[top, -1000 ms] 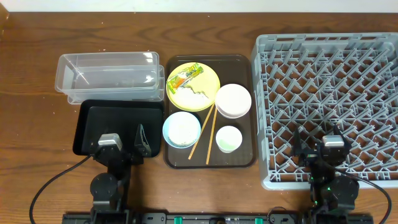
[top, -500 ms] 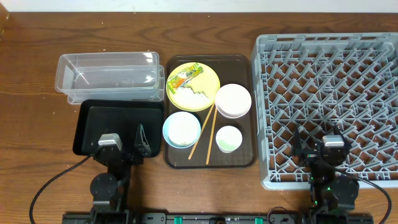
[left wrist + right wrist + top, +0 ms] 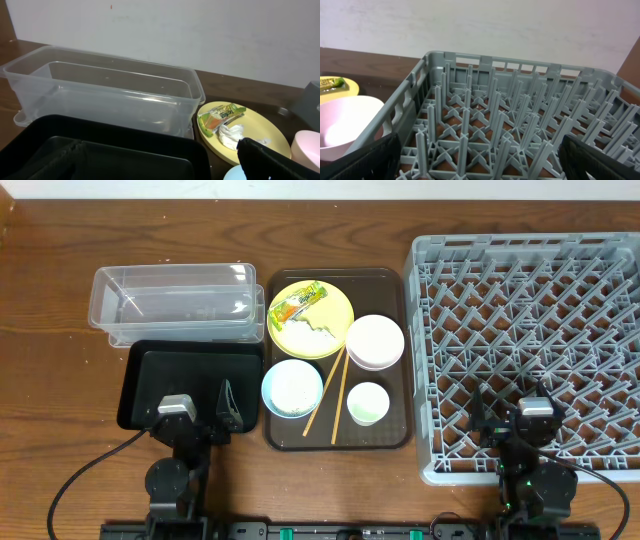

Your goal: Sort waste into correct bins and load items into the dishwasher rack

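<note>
— Where's the waste?
— The printed wrapper [image 3: 298,304] lies flat on the yellow plate [image 3: 337,308], with a crumpled white scrap [image 3: 318,333] just beside it.
— The dishes?
— I see the white bowl [image 3: 375,342], the pale cup [image 3: 367,403] and the light-blue bowl [image 3: 292,387] upright, with two chopsticks [image 3: 340,397] slanting between them.
— The bins and the rack?
— The clear tub [image 3: 172,275] sits behind the black tray [image 3: 180,368] on my left. The grey rack [image 3: 530,320] is on my right.

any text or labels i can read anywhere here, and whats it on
Snack wrapper: printed lettering on the yellow-orange-green pack, too blurred and small to read in any view.
Clear tub: no label or marking visible.
Black tray: no text visible.
Dishwasher rack: no brand or number visible.
So there is no legible text in these pictures.
</note>
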